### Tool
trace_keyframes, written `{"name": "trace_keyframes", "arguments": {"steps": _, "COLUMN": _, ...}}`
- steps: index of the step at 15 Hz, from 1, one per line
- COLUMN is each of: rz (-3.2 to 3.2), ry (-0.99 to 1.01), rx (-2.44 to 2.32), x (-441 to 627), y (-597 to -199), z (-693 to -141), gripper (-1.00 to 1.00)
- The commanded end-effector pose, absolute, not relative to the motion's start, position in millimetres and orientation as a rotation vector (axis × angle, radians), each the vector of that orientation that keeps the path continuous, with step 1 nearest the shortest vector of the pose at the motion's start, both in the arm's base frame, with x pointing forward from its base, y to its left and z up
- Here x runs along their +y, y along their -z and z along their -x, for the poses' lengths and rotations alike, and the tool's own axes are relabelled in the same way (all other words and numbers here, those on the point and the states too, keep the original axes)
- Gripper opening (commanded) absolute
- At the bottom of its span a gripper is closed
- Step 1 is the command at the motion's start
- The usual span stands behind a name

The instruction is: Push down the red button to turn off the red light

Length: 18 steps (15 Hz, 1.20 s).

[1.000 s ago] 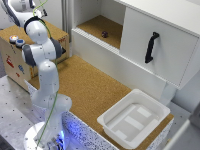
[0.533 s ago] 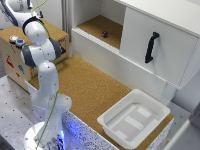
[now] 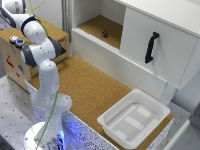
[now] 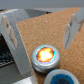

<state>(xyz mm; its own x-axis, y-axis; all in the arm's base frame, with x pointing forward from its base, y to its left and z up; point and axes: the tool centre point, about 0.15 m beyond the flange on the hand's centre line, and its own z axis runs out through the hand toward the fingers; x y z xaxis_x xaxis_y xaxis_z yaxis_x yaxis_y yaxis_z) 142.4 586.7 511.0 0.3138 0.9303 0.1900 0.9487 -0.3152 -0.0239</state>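
The red button (image 4: 45, 54) sits on a cork-topped box (image 3: 47, 29), its orange centre glowing, with the blue button (image 4: 64, 78) just beside it. The pincer (image 4: 43, 27) hangs released above the box, its two fingers (image 4: 11, 31) spread wide to either side of the red button, not touching it

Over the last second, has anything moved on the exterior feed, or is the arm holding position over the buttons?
A small change. The arm has moved a little sideways at the exterior view's left, over the wooden box with the buttons. The white tray, the cabinet door and its black handle are where they were. In the wrist view the hand is open above the red button, which is lit.
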Motion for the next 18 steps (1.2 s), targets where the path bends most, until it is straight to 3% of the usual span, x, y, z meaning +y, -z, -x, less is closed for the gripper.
{"name": "trace_keyframes", "arguments": {"steps": 1, "rz": 2.496, "ry": 0.184, "rx": -1.906, "x": 622, "y": -502, "z": -137, "gripper": -1.0}}
{"name": "trace_keyframes", "arguments": {"steps": 18, "rz": 2.547, "ry": 0.084, "rx": -1.903, "x": 629, "y": -443, "z": -163, "gripper": -1.0}}
